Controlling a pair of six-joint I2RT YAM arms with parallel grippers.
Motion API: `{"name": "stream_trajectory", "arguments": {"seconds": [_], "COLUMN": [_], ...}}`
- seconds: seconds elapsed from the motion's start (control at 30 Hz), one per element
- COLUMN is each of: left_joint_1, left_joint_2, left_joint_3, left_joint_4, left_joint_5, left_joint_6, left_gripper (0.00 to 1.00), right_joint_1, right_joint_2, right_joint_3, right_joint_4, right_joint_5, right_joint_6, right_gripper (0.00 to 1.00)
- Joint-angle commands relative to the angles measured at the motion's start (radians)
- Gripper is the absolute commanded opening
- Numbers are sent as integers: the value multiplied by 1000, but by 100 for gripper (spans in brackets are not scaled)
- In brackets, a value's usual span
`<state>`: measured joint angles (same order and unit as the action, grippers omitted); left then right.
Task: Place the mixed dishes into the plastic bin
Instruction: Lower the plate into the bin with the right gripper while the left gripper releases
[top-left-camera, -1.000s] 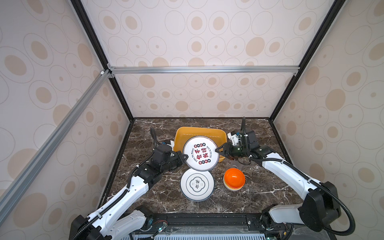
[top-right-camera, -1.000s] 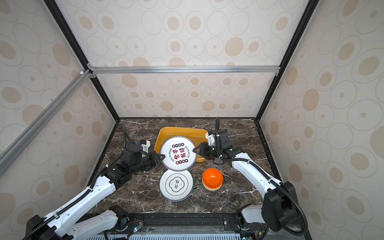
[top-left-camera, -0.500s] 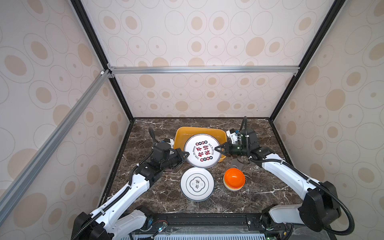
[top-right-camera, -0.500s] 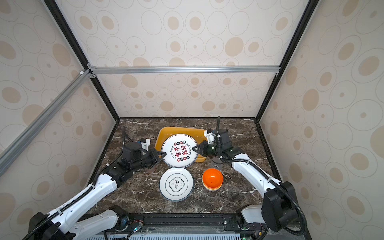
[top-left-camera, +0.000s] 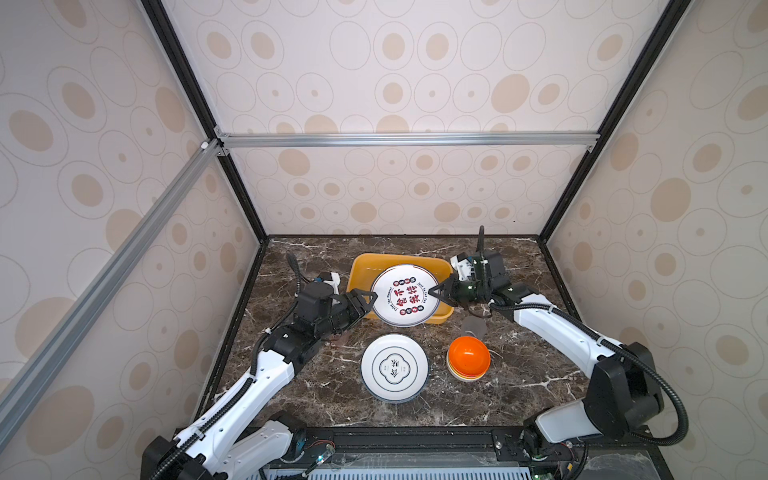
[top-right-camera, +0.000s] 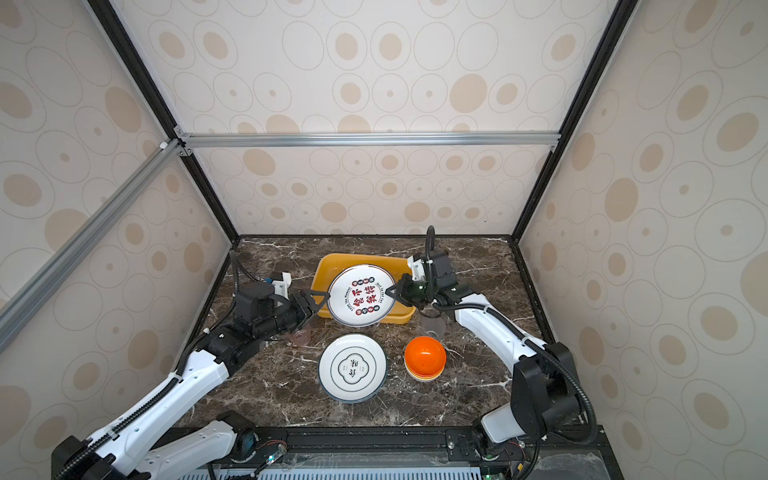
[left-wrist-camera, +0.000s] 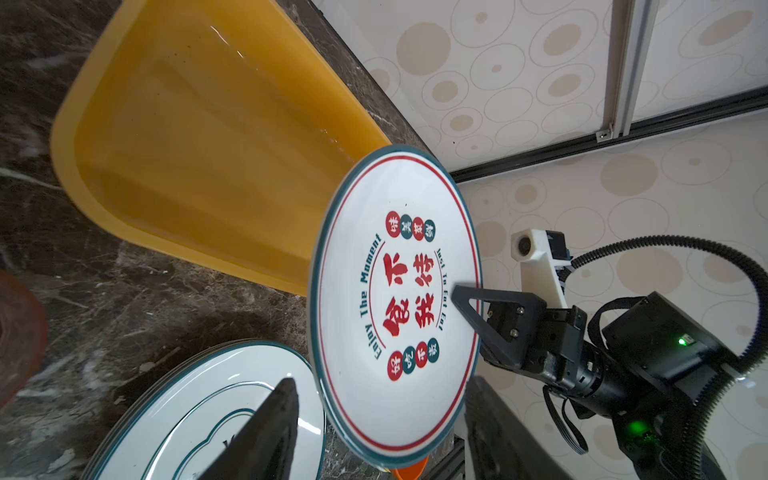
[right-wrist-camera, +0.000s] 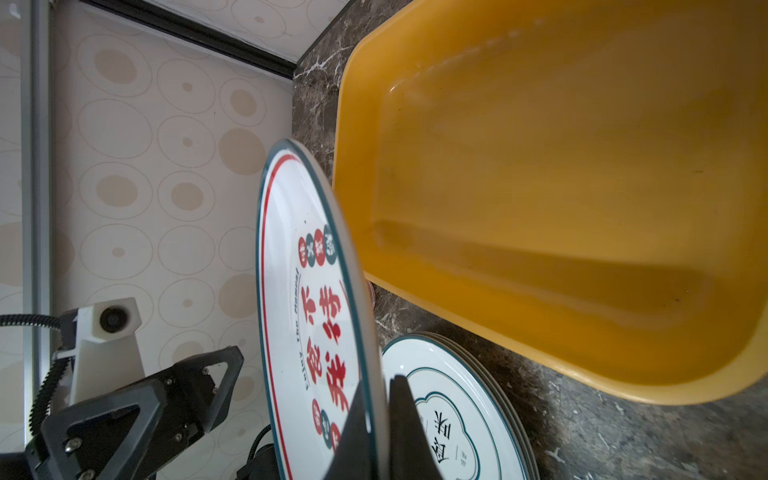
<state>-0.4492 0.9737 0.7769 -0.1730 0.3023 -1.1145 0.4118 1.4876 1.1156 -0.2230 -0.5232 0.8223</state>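
Above the near rim of the bin (top-left-camera: 360, 274), the plate (top-left-camera: 405, 296) hangs pinched at one edge by the right gripper (top-left-camera: 433, 291), the left gripper (top-left-camera: 369, 302) spread beside the opposite edge, so that single thin grip might let it pivot and drop.

Left arm (top-left-camera: 266, 374): stretched from the near left corner toward the middle, wrist level.
Left end effector (top-left-camera: 369, 302): jaws spread apart, the plate (top-left-camera: 405, 295) rim between them, ungripped.
Right arm (top-left-camera: 557, 328): reaching in from the near right, elbow bent, wrist pointing left.
Right end effector (top-left-camera: 434, 292): fingers pinched tight on the plate's opposite rim, holding it aloft.
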Motion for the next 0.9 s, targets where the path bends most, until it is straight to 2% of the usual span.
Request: {"name": "stream_trajectory", "arguments": {"seconds": [0.0,0.33,0.87], "left_joint_1": [7,10,11], "left_joint_2": [-51,-142,-146], "left_joint_3": [39,-15,-74], "left_joint_4": [-80,-158,-146], "left_joint_5": [-79,-127,-113], "left_joint_6": [44,63,56], "left_gripper": [66,70,72], "right_joint_1": [-4,-5,40], "right_joint_2": [46,283,579], "right_joint_3": [73,226,458], "right_joint_4": [19,56,71], "right_joint_5": [27,64,117], "right_joint_6": [15,59,97], "right_gripper": [0,0,0]}}
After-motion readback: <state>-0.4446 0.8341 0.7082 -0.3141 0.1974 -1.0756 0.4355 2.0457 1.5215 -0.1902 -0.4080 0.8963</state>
